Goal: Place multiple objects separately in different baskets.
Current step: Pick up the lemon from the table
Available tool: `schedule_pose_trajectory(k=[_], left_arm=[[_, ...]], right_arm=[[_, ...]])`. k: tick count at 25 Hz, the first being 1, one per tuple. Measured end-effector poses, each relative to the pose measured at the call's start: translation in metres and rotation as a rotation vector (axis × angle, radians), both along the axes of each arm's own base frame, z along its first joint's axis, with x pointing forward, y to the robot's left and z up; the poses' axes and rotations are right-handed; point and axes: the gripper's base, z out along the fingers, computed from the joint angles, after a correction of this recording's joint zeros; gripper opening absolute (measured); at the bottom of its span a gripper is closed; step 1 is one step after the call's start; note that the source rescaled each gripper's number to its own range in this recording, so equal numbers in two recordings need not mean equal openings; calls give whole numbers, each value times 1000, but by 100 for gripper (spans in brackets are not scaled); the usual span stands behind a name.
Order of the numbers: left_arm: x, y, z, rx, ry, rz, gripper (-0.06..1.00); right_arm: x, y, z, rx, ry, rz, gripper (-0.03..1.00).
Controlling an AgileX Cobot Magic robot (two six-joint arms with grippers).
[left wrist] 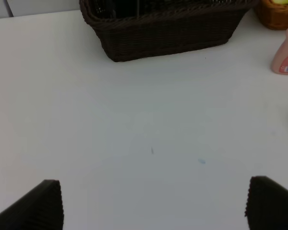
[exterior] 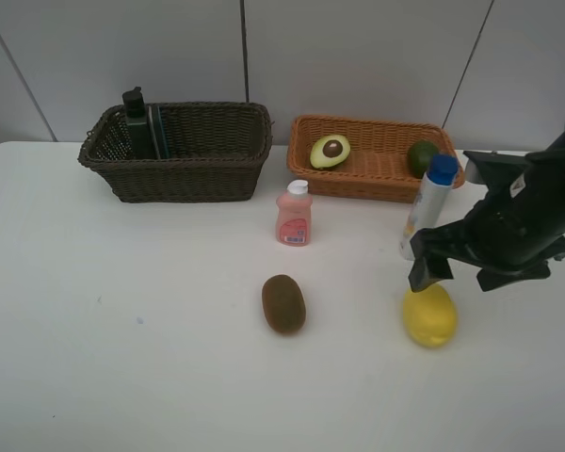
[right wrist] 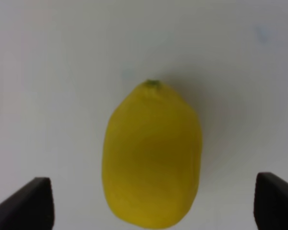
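Observation:
My right gripper (exterior: 461,273) is open just above the yellow lemon (exterior: 429,315), which lies between its fingers in the right wrist view (right wrist: 152,155). The white blue-capped tube (exterior: 427,202) stands just behind it. The pink bottle (exterior: 294,215) and brown kiwi (exterior: 283,303) sit mid-table. The dark brown basket (exterior: 184,174) holds the green pump bottle (exterior: 137,122) and the dark eraser block (exterior: 158,130). The orange-tan basket (exterior: 358,184) holds the halved avocado (exterior: 330,151) and the green avocado (exterior: 422,157). My left gripper (left wrist: 153,206) is open and empty over bare table.
The left wrist view shows the dark basket (left wrist: 168,33), the pink bottle (left wrist: 287,55) and a corner of the orange basket (left wrist: 278,14) ahead. The white table (exterior: 122,330) ends at a tiled wall behind the baskets.

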Motion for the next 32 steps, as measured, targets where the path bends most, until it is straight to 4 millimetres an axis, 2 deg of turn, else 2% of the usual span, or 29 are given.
schedule_pose_trajectory(k=[6,24,26,29,32], left_arm=[[0,0,0,0,0,0,100],[0,0,0,0,0,0,100],[0,0,0,0,0,0,100],[0,0,0,0,0,0,100],[0,0,0,0,0,0,100]], right_arm=[[-3,-2,-14,-2,-34,-3,100],[10,2,-68,-40,68,-9,99],[10,2,-73,-46,84,-8,87],[10,2,-76,-49,93,-8,47],[10,2,-76,-50,98,-9,48]])
